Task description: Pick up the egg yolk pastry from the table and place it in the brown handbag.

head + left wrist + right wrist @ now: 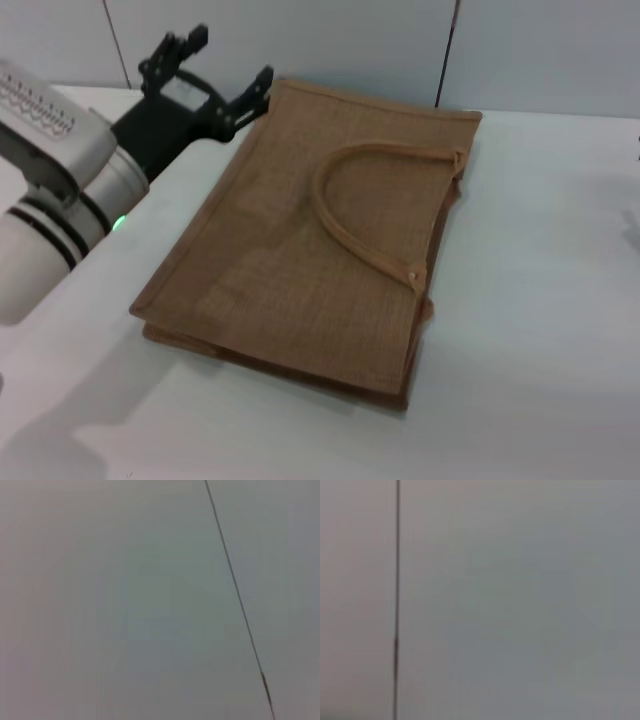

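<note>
Tan-brown jute, the brown handbag point(320, 240) lies flat on the white table point(540, 300), taking up the middle of the head view, its arched strap handle point(350, 215) resting on the upper face and its mouth edge towards the right. The egg yolk pastry appears in none of the views, so its place cannot be told. The left gripper point(222, 72) hangs at the bag's far left corner, one black finger point(250, 95) at that corner's trimmed edge, the other raised farther off to the left, so the claw stands spread and holds nothing. Behind it the left arm point(60, 190) runs back in grey and white towards the near left, a small green light on its wrist. Bare tabletop lies to the right of the bag and along the near side; the far edge meets a pale wall. Both wrist views show only a blank grey surface crossed by one thin dark seam point(235, 595). The right gripper is out of view.
</note>
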Robot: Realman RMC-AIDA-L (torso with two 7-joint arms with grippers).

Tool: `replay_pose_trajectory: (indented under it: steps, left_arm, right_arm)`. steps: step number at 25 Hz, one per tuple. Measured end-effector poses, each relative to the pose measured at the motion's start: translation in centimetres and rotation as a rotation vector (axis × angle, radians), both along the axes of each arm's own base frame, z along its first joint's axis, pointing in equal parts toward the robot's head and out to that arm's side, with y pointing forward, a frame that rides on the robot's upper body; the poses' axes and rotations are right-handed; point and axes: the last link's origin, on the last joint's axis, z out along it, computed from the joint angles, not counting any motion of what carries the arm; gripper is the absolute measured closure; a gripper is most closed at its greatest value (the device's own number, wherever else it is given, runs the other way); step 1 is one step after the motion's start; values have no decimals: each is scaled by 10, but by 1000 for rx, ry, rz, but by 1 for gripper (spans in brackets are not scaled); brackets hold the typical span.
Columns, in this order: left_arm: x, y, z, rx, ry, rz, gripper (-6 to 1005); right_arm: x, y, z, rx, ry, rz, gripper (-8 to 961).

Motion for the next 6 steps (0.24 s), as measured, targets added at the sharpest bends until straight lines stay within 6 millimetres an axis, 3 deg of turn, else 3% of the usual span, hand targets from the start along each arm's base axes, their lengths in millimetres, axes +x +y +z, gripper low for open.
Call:
replay_pose_trajectory:
  steps: [6]
  left_arm:
    - [-29, -8, -8, -28, -25, 29, 112]
  right_arm:
    - [7, -2, -10, -5, -13, -50, 73]
